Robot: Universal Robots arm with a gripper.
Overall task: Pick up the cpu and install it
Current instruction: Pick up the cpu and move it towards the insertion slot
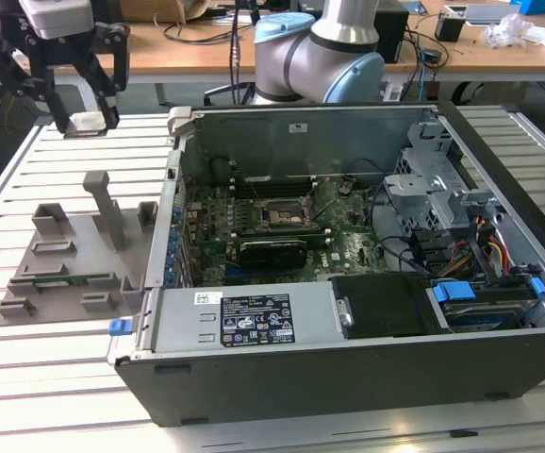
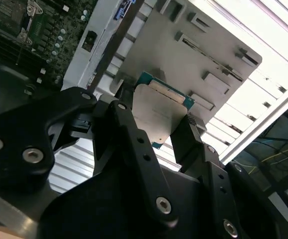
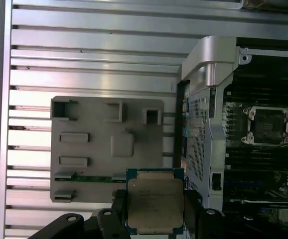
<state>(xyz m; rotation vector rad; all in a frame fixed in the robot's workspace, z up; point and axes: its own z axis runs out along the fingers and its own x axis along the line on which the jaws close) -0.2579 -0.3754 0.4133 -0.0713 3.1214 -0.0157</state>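
- The tool hangs at the exterior view's left, high above the slatted metal surface. Its two black fingers are pressed onto opposite edges of the cpu.
- The cpu is in the air and touches nothing but those fingers. It is held flat, with its shiny silver top facing the wrist cameras.
- Holding it by the rim keeps both broad faces untouched. I judge this is to protect the contact side and keep the chip level for seating.
- The grey plastic fixture lies flat on the surface just beside the open computer case. In the first wrist view the chip hangs over the fixture's edge nearest the case.
- The case lies on its side with the open face up, so the motherboard can be reached from above.
- The motherboard socket, dark and metal-framed, sits in the middle of the board. It is well apart from the tool, and the case's side wall stands between them.
- As I read it, the pick-up is done and the install is not, since the chip is not yet over the case.
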